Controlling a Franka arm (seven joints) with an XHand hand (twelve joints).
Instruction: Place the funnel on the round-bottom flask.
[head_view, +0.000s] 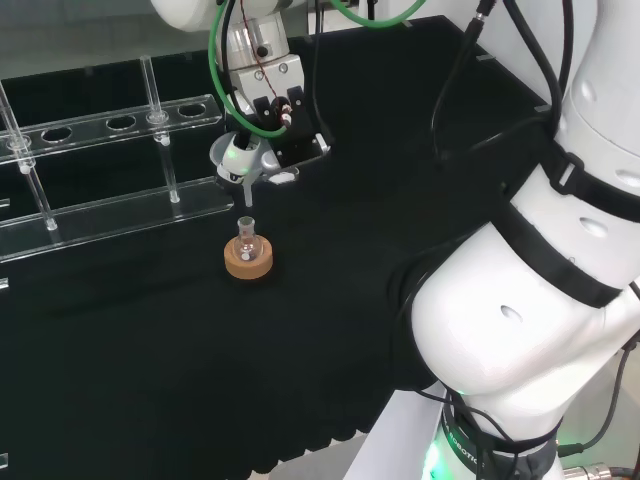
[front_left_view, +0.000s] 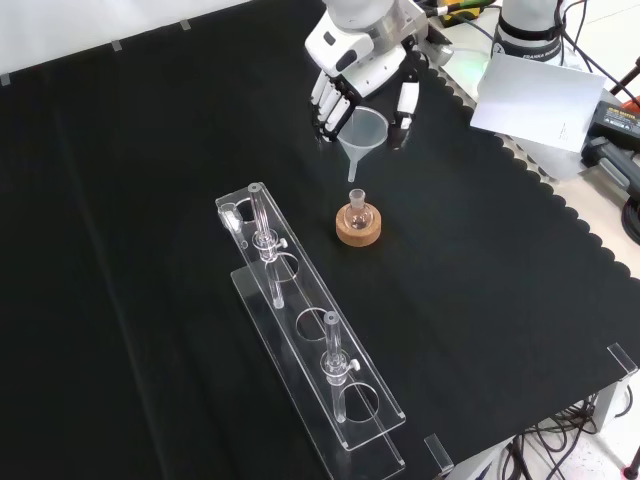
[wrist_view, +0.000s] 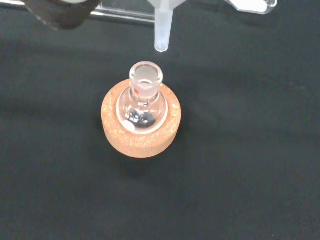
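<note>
The arm (head_view: 520, 310) is glossy white with rounded links, black bands at its joints and a green light near its base. Green and black cables (head_view: 225, 70) run along it. The hand (front_left_view: 355, 60) is white with black-and-white fingers (front_left_view: 406, 100).

Overhead rear, front, close wrist

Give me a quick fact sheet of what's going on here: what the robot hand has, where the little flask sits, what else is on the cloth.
holding: robot hand curled round a clear funnel
funnel stem: tip hangs just above the flask's mouth, not yet inside
target: round-bottom flask, upright
flask support: cork ring on the black cloth
also on cloth: clear test-tube rack
task state: funnel not yet seated on flask
</note>
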